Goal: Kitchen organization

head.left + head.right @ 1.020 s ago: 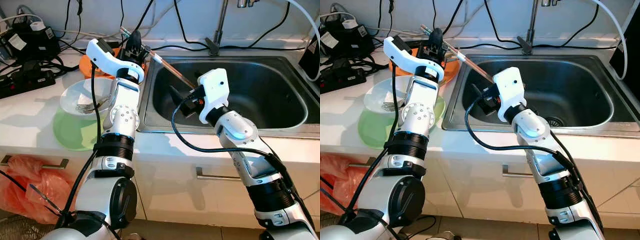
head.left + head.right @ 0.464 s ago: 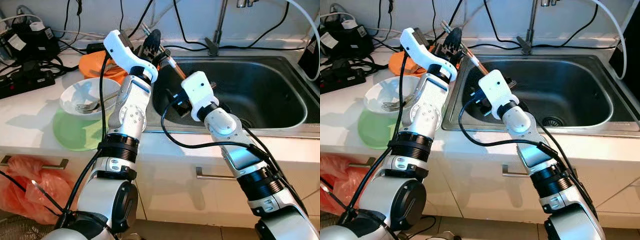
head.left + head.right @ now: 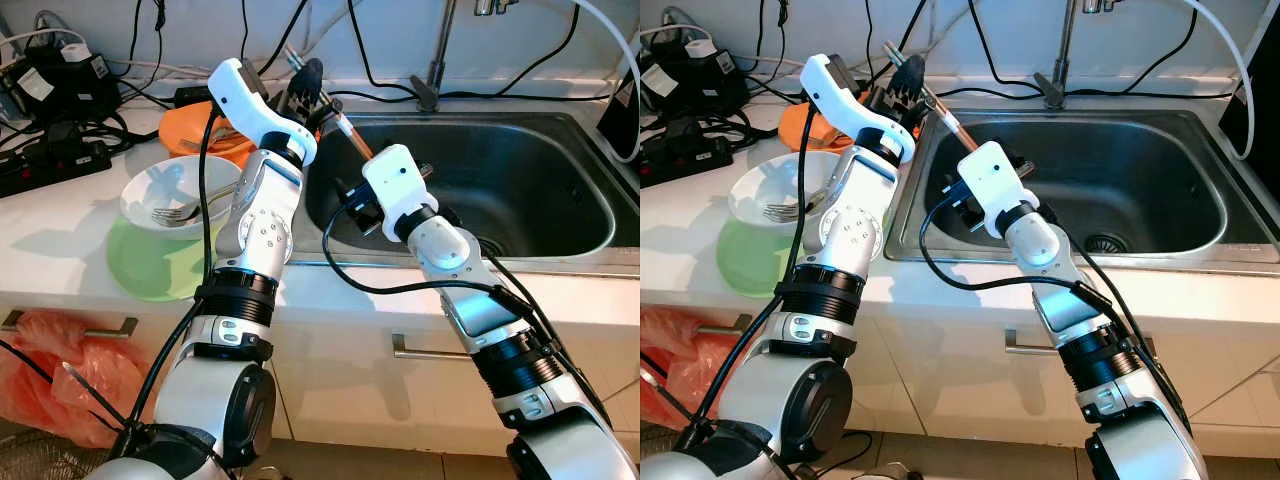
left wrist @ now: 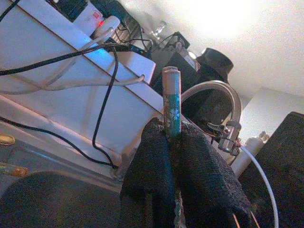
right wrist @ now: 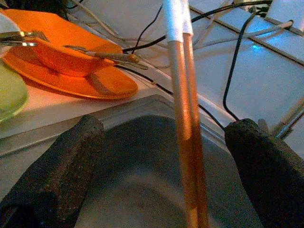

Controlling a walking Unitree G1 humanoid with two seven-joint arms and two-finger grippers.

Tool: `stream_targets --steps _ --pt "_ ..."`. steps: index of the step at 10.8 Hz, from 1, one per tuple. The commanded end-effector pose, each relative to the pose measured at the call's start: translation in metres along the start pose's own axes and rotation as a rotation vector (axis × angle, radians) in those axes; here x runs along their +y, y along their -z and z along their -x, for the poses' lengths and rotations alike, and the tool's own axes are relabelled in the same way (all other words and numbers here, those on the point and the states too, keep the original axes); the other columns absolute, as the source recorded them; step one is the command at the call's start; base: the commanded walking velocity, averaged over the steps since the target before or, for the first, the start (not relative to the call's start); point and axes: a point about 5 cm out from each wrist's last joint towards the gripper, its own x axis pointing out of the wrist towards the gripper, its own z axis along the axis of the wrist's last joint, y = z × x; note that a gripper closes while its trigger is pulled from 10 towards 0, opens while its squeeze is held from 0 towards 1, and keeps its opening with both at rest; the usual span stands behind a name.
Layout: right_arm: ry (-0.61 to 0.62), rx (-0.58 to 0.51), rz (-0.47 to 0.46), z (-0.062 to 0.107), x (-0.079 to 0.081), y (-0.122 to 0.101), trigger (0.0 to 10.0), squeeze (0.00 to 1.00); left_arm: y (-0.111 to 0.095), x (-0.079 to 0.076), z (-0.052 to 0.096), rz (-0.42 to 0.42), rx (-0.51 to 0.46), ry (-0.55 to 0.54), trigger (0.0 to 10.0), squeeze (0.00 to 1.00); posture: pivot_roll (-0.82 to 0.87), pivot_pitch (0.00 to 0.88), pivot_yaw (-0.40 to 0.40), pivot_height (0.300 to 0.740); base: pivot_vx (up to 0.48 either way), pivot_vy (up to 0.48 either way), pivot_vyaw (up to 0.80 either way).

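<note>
A pair of brown chopsticks with a white band and a green patterned top slants over the sink's back left corner. My left gripper is shut on the upper end, and in the left wrist view the green top sticks out past the closed fingers. My right gripper is open just inside the sink. Its two black fingers stand wide on either side of the chopsticks' shaft without touching it.
A white bowl holding a fork sits on a green plate on the counter to the left. Behind it lies an orange plate. The steel sink and faucet are on the right. Power strips and cables crowd the back left.
Over the second my left gripper carried the chopsticks right, to the sink's corner, and tilted them steeper. My right gripper swung left beneath them. Almost nothing moved in the last half second.
</note>
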Motion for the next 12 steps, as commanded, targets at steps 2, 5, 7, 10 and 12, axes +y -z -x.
stream_targets --steps 2,5,7,10,12 --pt "0.026 -0.01 0.011 -0.003 -0.006 -0.003 10.0 0.0 0.023 -0.01 0.007 0.054 0.045 0.0 10.0 0.0 0.1 0.0 0.079 0.74 0.0 0.0 0.0" --pt "0.027 -0.006 0.004 -0.003 -0.005 -0.001 10.0 0.0 0.027 -0.01 0.008 0.04 0.07 -0.001 10.0 0.0 0.1 0.0 0.078 0.74 0.0 0.0 0.0" --pt "0.025 -0.006 -0.003 -0.003 -0.004 0.0 9.7 0.0 0.027 -0.011 0.009 0.04 0.072 0.005 10.0 0.0 0.1 0.0 0.077 0.74 0.0 0.0 0.0" --pt "0.02 0.01 -0.016 -0.002 -0.001 0.006 10.0 0.0 0.03 -0.014 0.011 0.039 0.091 0.024 10.0 0.0 0.1 0.0 0.075 0.74 0.0 0.0 0.0" --pt "0.019 0.021 -0.019 -0.002 -0.001 0.01 0.0 0.0 0.035 -0.012 0.016 0.031 0.12 0.029 10.0 0.0 0.1 0.0 0.072 0.74 0.0 0.0 0.0"
